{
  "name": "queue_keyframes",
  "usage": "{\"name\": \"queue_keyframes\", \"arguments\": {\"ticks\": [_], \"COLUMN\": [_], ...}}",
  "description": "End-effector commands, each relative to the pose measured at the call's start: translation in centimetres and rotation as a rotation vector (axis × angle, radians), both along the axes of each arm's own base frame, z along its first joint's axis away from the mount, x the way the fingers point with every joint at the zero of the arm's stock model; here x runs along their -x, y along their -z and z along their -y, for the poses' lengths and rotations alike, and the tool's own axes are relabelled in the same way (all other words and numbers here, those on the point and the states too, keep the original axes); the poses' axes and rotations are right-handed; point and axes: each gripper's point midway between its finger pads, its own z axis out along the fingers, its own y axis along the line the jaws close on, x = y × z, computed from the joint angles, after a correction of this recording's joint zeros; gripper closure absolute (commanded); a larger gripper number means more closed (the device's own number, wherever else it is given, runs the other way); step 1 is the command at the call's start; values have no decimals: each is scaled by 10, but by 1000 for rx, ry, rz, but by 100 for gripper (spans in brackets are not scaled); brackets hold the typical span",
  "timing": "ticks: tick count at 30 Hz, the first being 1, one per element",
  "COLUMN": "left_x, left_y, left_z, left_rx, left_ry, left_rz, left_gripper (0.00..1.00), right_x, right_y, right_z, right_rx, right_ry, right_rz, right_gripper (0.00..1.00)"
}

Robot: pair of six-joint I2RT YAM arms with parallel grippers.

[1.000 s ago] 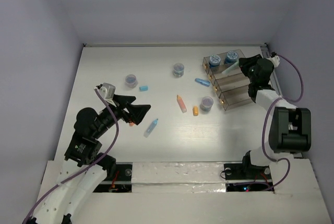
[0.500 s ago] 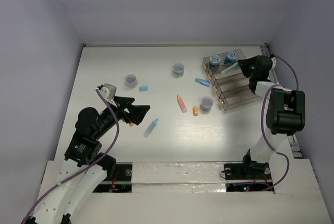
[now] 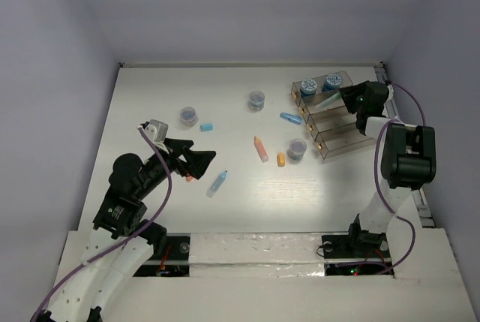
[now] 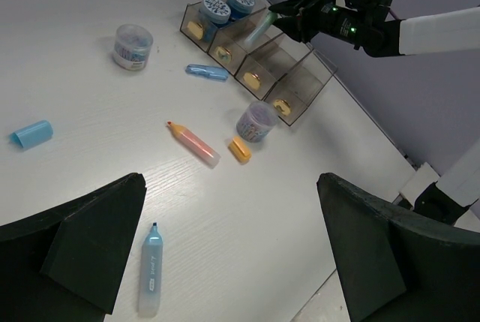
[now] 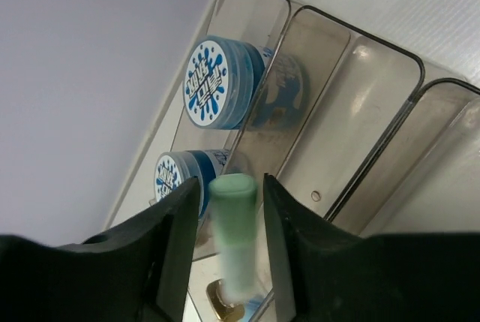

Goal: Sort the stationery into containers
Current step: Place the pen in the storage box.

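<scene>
While above containers (image 3: 339, 139), right gripper (image 5: 229, 182) narrowly pinches green stick (image 5: 235, 221).

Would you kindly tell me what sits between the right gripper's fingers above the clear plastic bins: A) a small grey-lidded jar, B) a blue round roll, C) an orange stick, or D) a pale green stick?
D: the right wrist view shows the pale green stick between the fingers of the right gripper, above the clear smoky plastic bins.
</scene>
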Motion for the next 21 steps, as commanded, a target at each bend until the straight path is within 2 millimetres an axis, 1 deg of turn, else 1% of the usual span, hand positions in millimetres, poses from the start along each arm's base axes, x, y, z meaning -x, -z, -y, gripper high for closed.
{"name": "queue_keyframes", "arguments": {"ticks": [1,2,3,4,5,6,8,9,10,11,12,13,14,15,16,17,18,19,20,21], "left_x": [-3,-3,-3,-3,-3,-3,-4,-4,-4,-6,-6,-7,-7,-8,-9,-11,-12,-13,-15,-16], "left_y": [-14,-14,-13,-13,-12,-12,-13,-12,-13,-12,-13,-13,-13,-12,-13,-13,-13,-14,-14,-14], "left_z": [0,0,0,1,0,1,1,1,1,0,0,0,1,0,0,0,0,-1,-2,-2], "left_rx": [10,12,9,10,8,9,11,10,12,12,14,13,10,9,6,6,1,-3,-6,-8], "left_ry": [-3,-1,-1,0,-1,-1,-1,-1,-1,-9,-9,-9,-7,-10,-12,-16,-19,-25,-34,-37], "left_rz": [46,45,43,41,40,39,40,38,38,36,35,34,33,32,34,32,34,36,32,30], "left_gripper": [1,1,1,1,1,1,1,1,1,1,1,1,1,1,1,1,1,1,1,1], "right_x": [-9,-9,-8,-9,-7,-7,-4,0,3,6,11,16,20,25,34,40,45,54,63,69], "right_y": [-33,-36,-40,-47,-57,-63,-75,-87,-93,-99,-114,-116,-119,-121,-122,-121,-120,-113,-111,-108], "right_z": [-1,-1,-2,-2,-2,-2,-3,-5,-9,-16,-24,-36,-55,-68,-86,-111,-124,-138,-163,-176], "right_rx": [14,24,29,37,53,64,88,100,108,144,171,189,240,260,267,303,322,334,365,379], "right_ry": [-20,-23,-28,-31,-35,-41,-55,-64,-88,-123,-150,-192,-253,-298,-373,-452,-496,-542,-612,-655], "right_rz": [103,110,114,124,141,150,164,186,197,207,234,227,233,235,229,228,220,192,195,185], "right_gripper": [53,43,39,37,30,28,26,26,26,29,31,32,34,37,40,43,45,48,52,53]}}
